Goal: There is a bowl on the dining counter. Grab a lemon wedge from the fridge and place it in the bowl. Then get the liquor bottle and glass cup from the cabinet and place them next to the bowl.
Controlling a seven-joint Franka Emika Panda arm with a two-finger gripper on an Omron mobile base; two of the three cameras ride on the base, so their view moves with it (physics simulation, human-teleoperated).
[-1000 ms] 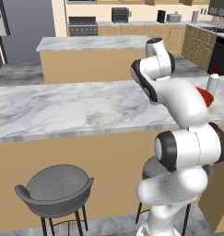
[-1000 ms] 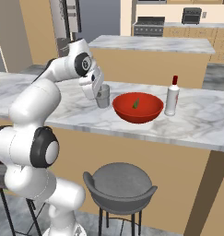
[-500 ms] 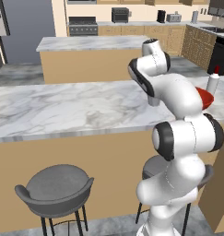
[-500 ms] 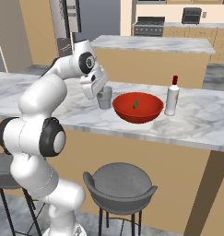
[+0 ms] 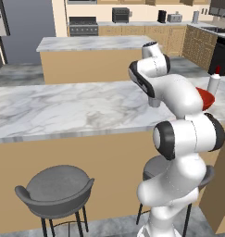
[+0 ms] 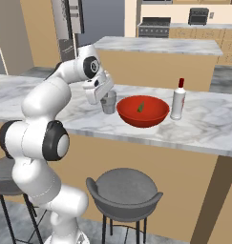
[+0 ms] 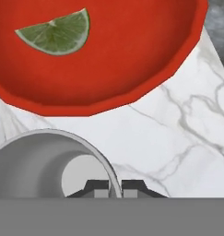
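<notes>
The red bowl [image 6: 142,111] stands on the dining counter [image 6: 203,125] with the lemon wedge [image 6: 141,106] lying in it. In the hand view the lemon wedge [image 7: 56,33] lies on the floor of the bowl [image 7: 132,60]. Just right of the bowl stands the liquor bottle [image 6: 177,101], upright. The glass cup [image 6: 108,103] is upright at the bowl's left, close to its rim. My gripper [image 6: 107,95] comes down on it from above. In the hand view the gripper [image 7: 114,186] is shut on the rim of the glass cup [image 7: 35,161], one fingertip inside and one outside.
Two grey stools [image 6: 121,190] [image 5: 56,190] stand in front of the counter. A shorter marble-topped block [image 6: 155,45] lies beyond it. The fridge [image 6: 69,24] is at the back left and a stove [image 6: 156,26] against the far wall.
The hand has sunk slightly toward the counter with the glass cup in it. The bowl and the bottle have not moved.
</notes>
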